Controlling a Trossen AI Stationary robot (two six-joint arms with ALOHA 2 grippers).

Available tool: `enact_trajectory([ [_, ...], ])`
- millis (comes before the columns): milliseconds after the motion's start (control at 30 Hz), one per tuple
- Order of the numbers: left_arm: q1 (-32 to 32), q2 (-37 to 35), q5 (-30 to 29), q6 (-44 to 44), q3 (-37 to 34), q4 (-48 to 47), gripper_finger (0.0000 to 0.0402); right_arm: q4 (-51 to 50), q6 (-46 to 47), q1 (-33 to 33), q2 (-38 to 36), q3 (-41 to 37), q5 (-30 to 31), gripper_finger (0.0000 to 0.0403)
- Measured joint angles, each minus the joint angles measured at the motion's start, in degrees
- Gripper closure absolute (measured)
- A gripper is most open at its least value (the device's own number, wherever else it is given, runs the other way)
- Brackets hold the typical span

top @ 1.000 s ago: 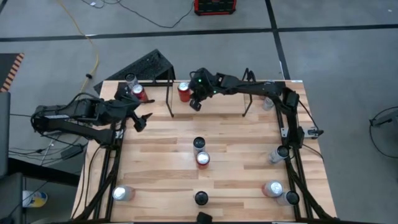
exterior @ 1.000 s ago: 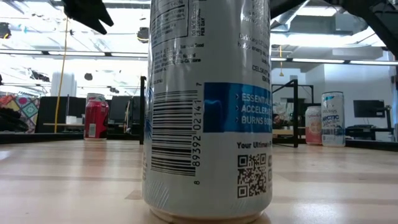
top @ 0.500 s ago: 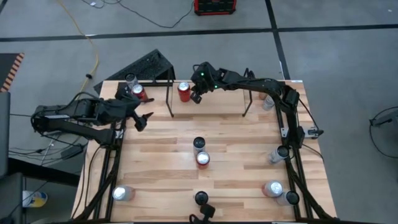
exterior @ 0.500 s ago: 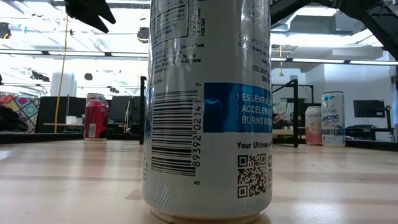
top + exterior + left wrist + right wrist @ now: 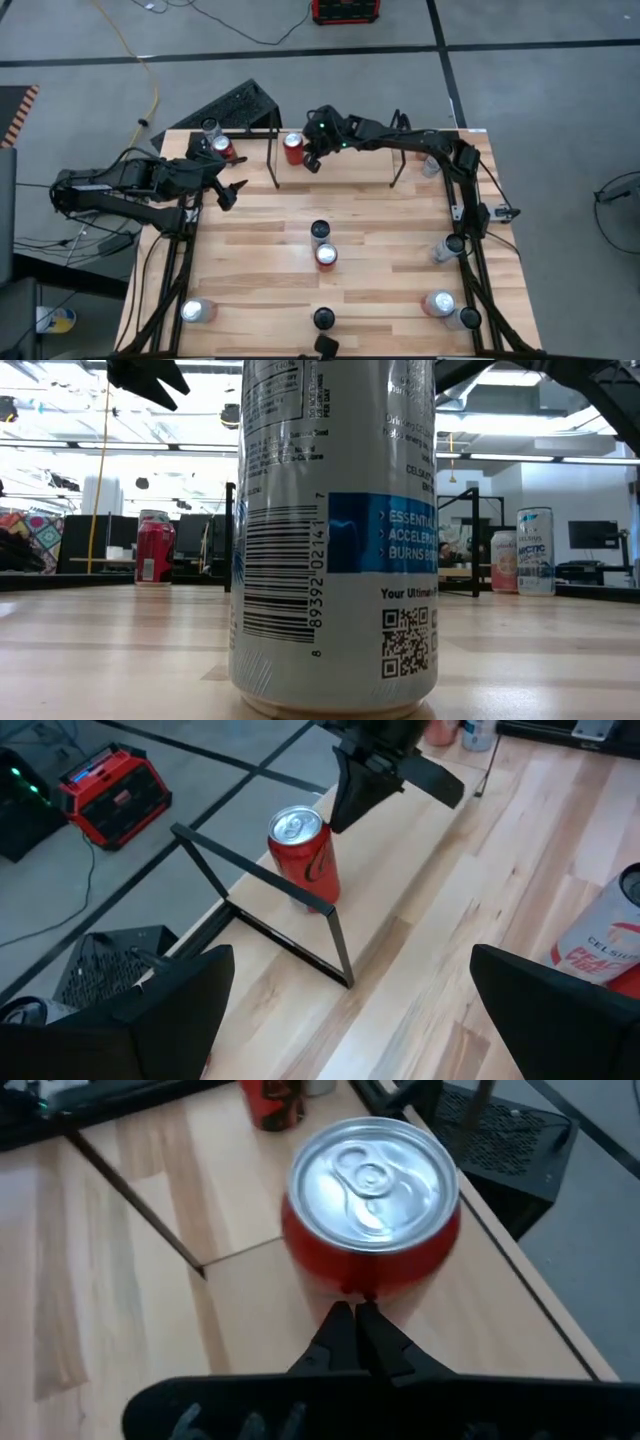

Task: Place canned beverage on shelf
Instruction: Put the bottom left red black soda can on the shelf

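Right gripper (image 5: 312, 163) moved slightly left, fingers pressed together, tips just beside upright red can (image 5: 292, 148) inside shelf (image 5: 273, 160) at far desk edge; left gripper (image 5: 232, 192) spread, farther off

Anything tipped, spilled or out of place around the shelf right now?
Nothing stands out. The red can stands upright inside the shelf frame at the table's far edge, no spill around it. The right gripper, shut and empty, points its tips at the can's side. The left gripper hangs open near the left edge.
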Motion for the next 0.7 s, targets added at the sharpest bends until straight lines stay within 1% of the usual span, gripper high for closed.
enact_trajectory([
  [333, 0.01, 0.00, 0.00, -1.09, 0.00, 0.00, 0.0009, 1.13, 0.92, 0.86, 0.00, 0.00, 0.00, 0.0403],
  [533, 0.01, 0.00, 0.02, -1.15, 0.03, -0.03, 0.0009, -0.52, 0.80, 2.27, 0.00, -0.02, -3.02, 0.0403],
  [600, 0.02, 0.00, 0.02, -1.15, 0.04, -0.04, 0.0009, -0.37, 0.43, 3.18, 0.00, -0.01, -3.02, 0.0403],
  [700, 0.02, 0.00, 0.02, -1.15, 0.04, -0.04, 0.0009, 2.66, 0.42, 4.36, 1.28, 0.05, -2.21, 0.0403],
])
